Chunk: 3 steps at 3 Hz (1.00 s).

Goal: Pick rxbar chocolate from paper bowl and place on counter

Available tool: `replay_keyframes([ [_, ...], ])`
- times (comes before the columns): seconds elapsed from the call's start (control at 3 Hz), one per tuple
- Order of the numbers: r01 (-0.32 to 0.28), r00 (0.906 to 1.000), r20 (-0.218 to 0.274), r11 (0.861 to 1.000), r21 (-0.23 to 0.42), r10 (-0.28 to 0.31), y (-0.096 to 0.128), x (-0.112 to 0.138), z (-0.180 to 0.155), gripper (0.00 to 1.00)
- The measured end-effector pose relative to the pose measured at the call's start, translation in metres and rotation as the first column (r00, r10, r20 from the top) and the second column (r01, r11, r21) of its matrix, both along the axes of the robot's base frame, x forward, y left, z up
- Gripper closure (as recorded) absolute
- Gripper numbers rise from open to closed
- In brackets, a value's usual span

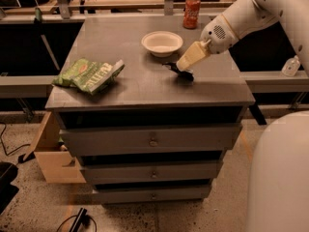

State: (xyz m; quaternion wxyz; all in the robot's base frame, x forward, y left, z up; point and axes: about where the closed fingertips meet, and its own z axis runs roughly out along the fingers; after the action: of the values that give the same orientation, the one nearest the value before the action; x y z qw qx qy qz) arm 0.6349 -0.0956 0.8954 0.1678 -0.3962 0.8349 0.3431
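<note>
The rxbar chocolate is a small dark bar, tilted low with its end touching the grey counter, just right of and in front of the paper bowl. The off-white bowl stands empty at the counter's back middle. My gripper, with cream-coloured fingers, reaches in from the upper right and is shut on the bar's upper end.
An orange-red drink can stands at the counter's back edge behind the bowl. A green chip bag lies at the front left. A wooden bench with clutter runs behind. My white body fills the lower right.
</note>
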Motion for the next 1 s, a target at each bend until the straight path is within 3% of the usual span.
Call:
replay_keyframes([
  [0.33, 0.032, 0.9993, 0.021, 0.996, -0.089, -0.030, -0.006, 0.022, -0.035, 1.00],
  [0.67, 0.042, 0.9988, 0.029, 0.993, -0.114, -0.039, -0.008, 0.028, -0.043, 0.85],
  [1.0, 0.042, 0.9988, 0.028, 0.993, -0.112, -0.039, -0.006, 0.030, -0.046, 0.62],
])
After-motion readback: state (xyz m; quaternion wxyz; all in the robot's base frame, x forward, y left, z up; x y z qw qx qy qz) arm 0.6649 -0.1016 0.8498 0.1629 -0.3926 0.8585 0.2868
